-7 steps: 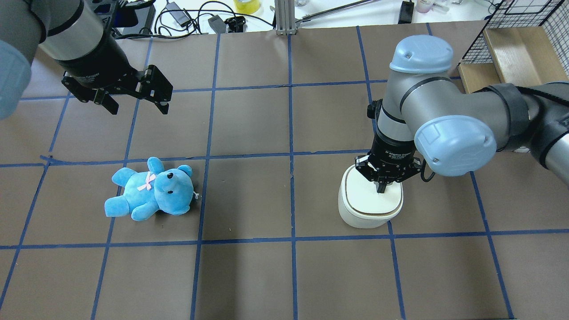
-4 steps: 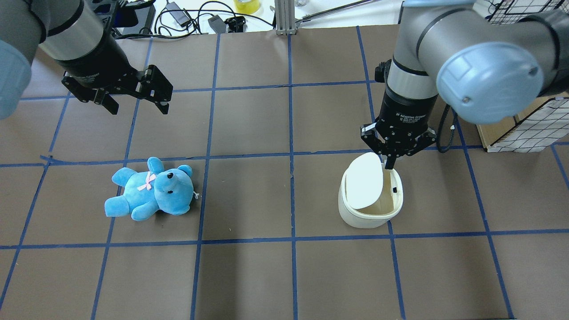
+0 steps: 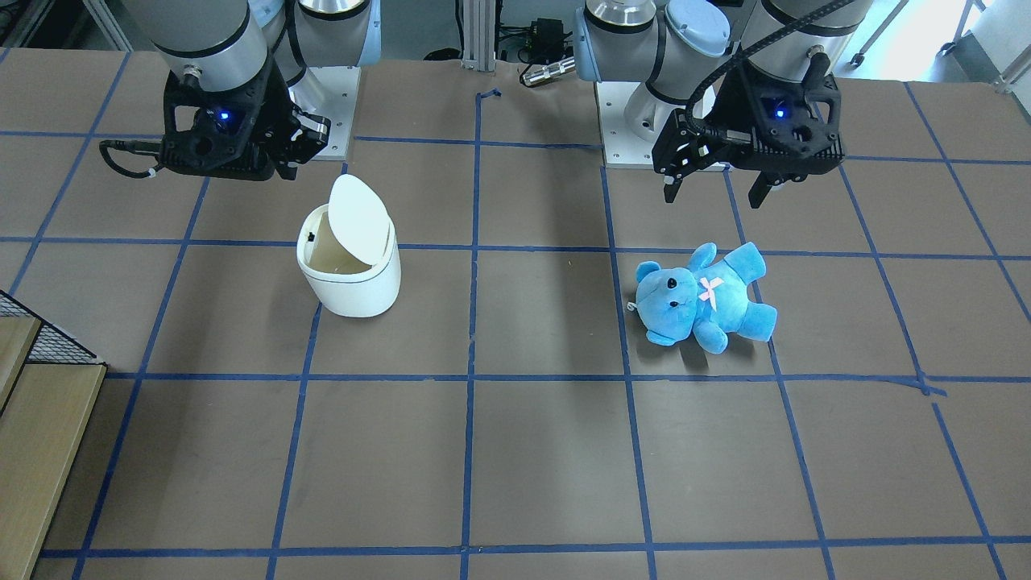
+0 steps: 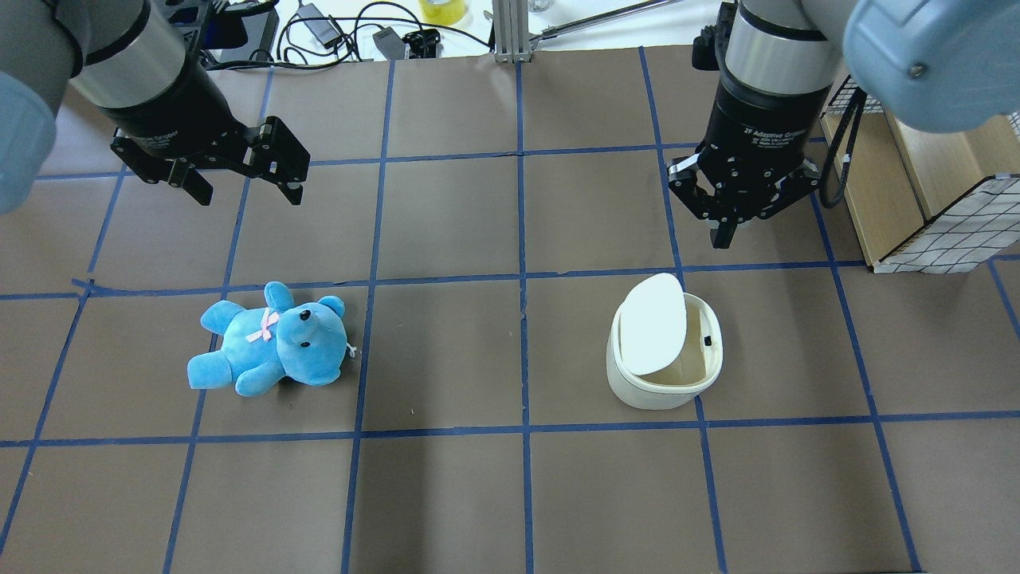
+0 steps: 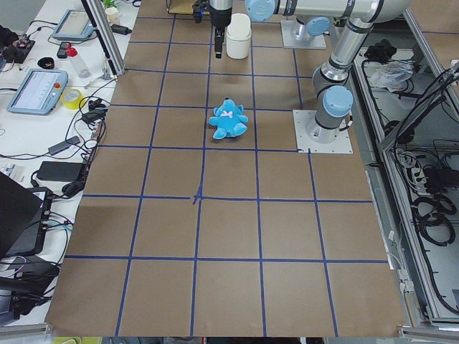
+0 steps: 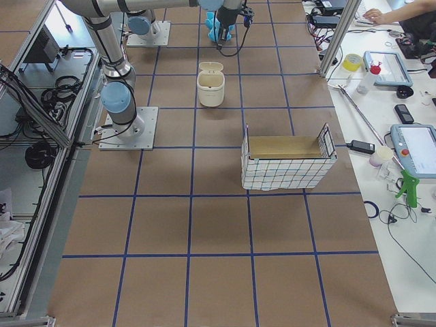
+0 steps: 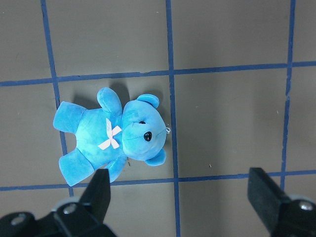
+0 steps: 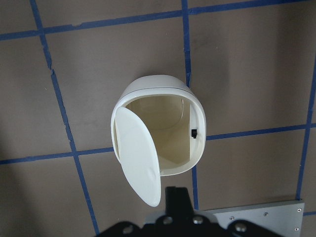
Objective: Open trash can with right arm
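Note:
The white trash can (image 4: 665, 375) stands right of the table's middle with its flip lid (image 4: 653, 323) tipped up on edge, so the beige inside shows. It also shows in the front view (image 3: 354, 282) and from straight above in the right wrist view (image 8: 158, 98). My right gripper (image 4: 719, 233) is shut and empty. It hangs above the table beyond the can and touches nothing. Its shut fingers (image 8: 177, 197) show at the wrist view's bottom. My left gripper (image 4: 249, 194) is open and empty, high above the blue teddy bear (image 4: 271, 339).
A wire-mesh basket with a wooden box (image 4: 932, 183) stands at the table's right side, close to my right arm. Cables and small devices (image 4: 335, 32) lie along the far edge. The teddy bear also shows in the left wrist view (image 7: 116, 138).
The can's lid has flipped from closed to open. My right gripper has lifted off the lid and moved up and away toward the far side. The left arm has not moved.

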{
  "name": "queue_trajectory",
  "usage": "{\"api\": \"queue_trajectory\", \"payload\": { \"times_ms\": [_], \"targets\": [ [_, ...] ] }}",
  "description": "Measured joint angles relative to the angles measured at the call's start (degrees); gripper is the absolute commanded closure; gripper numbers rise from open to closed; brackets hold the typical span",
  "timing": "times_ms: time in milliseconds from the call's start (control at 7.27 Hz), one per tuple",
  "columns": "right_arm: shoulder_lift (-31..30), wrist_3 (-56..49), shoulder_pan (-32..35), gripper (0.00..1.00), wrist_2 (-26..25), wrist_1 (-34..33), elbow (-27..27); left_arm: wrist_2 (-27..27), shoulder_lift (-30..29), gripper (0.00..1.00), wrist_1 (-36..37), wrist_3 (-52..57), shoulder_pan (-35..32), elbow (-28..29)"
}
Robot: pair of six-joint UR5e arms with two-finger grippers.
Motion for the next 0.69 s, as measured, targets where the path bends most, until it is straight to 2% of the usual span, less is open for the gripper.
{"api": "queue_trajectory", "payload": {
  "times_ms": [275, 688],
  "targets": [
    [0.0, -4.8, -3.5, 1.00, -0.1, -0.9, -2.1, 0.0, 0.0, 0.00, 0.0, 0.0, 0.0, 0.0],
    [0.0, -5.3, -5.7, 1.00, 0.1, -5.3, -3.3, 0.0, 0.0, 0.00, 0.0, 0.0, 0.0, 0.0]
  ]
}}
